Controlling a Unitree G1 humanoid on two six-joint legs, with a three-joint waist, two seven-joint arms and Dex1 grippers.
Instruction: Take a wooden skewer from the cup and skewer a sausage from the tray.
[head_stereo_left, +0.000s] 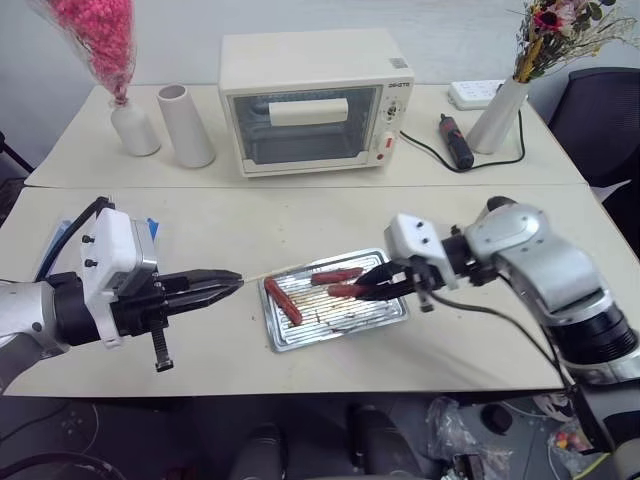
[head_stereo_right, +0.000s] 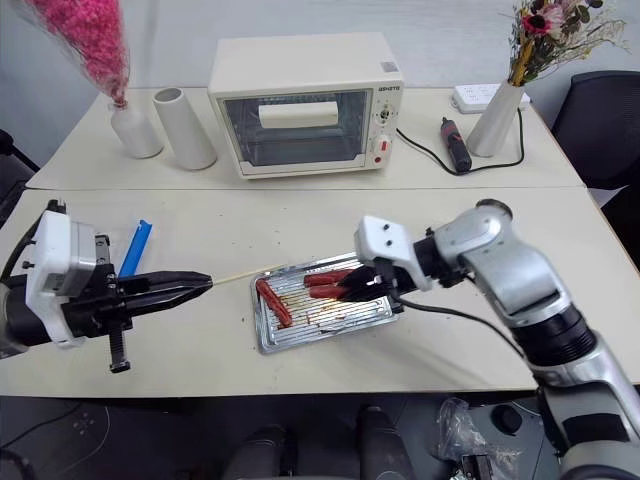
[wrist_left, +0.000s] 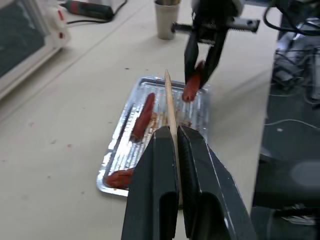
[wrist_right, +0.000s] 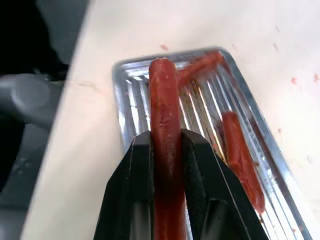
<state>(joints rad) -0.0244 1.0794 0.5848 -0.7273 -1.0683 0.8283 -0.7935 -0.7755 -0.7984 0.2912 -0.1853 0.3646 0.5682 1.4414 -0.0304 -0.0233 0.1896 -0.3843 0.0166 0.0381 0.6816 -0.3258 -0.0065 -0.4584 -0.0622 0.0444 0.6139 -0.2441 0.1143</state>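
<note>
Desk (head_stereo_left: 200, 230) scene | left claw (head_stereo_left: 236, 281) clamped on wooden skewer (head_stereo_left: 290, 267) | right claw (head_stereo_left: 368, 288) clamped on sausage (head_stereo_left: 346, 290) above tray (head_stereo_left: 290, 342) – piercing left

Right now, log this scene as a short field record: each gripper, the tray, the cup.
left gripper: shut on the wooden skewer, tip aimed toward the tray
right gripper: shut on a sausage, held above the tray
tray: two sausages lying in it, grease stains
cup: upright on the table beyond the tray
skewering: not yet done
</note>
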